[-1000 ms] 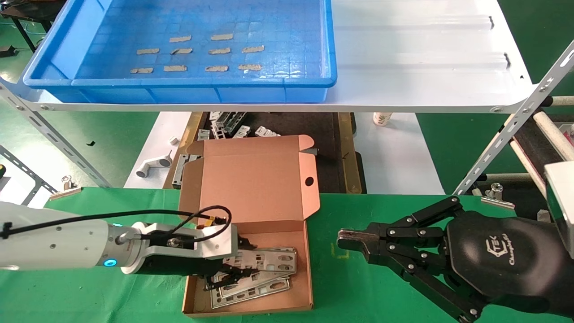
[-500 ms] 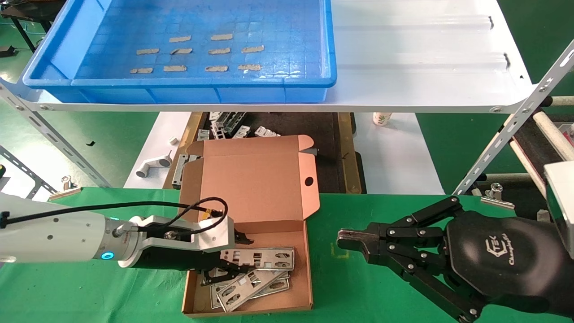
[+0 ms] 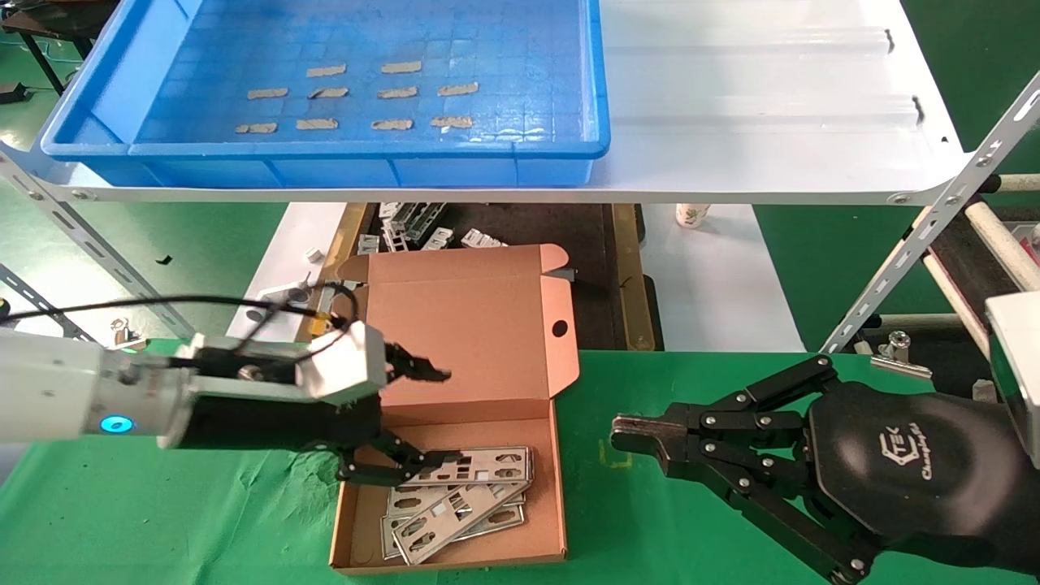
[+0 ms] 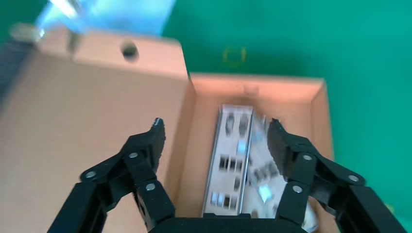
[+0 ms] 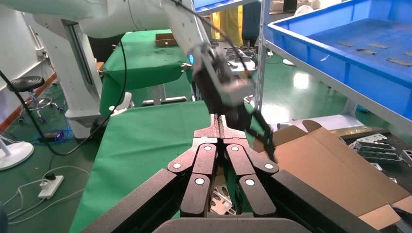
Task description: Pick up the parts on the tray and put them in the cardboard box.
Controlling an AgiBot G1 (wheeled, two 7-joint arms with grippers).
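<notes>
We find the blue tray on the shelf holding no plates — only strips of tan tape on its grid floor — so, as far as the head view reaches, nothing is left there to collect. The cardboard box lies open on the green cloth, lid flap laid back, and the silver plates lie piled loosely in its base, one slanted across the others. We judge the task close to finished, with perhaps only a withdrawal left.

Our left gripper hangs over the box, fingers spread wide and holding nothing; the plates lie below and just beyond the fingertips. Our right gripper is parked well off to the side of the box, fingers pressed together, empty.

The left wrist view gives what the head view cannot: a look straight down between the open fingers at the topmost plate, lying free of both. The right wrist view alone shows the robot's body and the room behind — and confirms its own fingertips are together.
</notes>
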